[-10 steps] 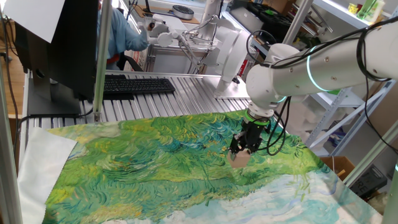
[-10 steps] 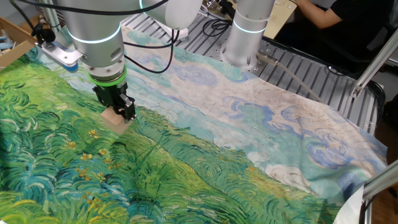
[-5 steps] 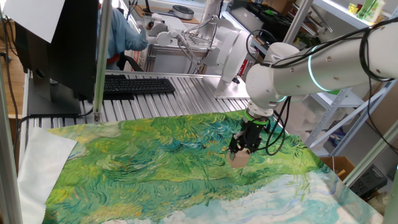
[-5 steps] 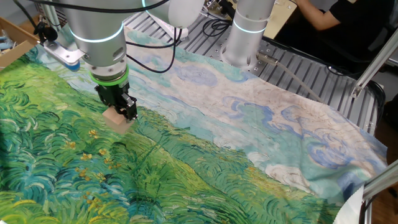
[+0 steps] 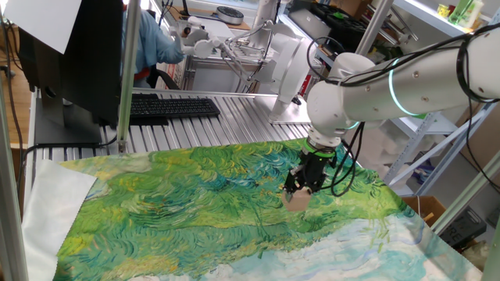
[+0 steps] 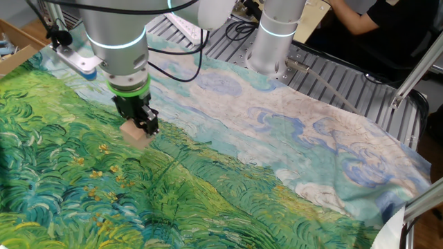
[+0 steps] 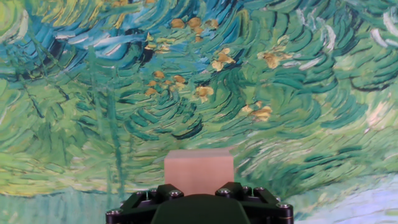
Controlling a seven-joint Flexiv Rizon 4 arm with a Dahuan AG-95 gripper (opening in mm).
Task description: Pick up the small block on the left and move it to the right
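The small block (image 5: pixel 296 200) is a plain light tan wooden cube. It sits between the fingers of my gripper (image 5: pixel 299 191), which is shut on it, just above the painted green cloth. In the other fixed view the block (image 6: pixel 136 133) hangs under the gripper (image 6: pixel 141 126) over the green part of the cloth. In the hand view the block (image 7: pixel 199 171) fills the lower middle, with the black gripper along its lower edge.
The painted cloth (image 5: pixel 195 203) covers the table. A keyboard (image 5: pixel 172 107) lies on the grooved metal surface behind it. A second white robot base (image 6: pixel 277 34) stands at the far edge. A white sheet (image 5: pixel 47 203) lies at the cloth's left edge.
My gripper has moved with the block: slightly left in one fixed view, right and a little down in the other. The grip has not changed.
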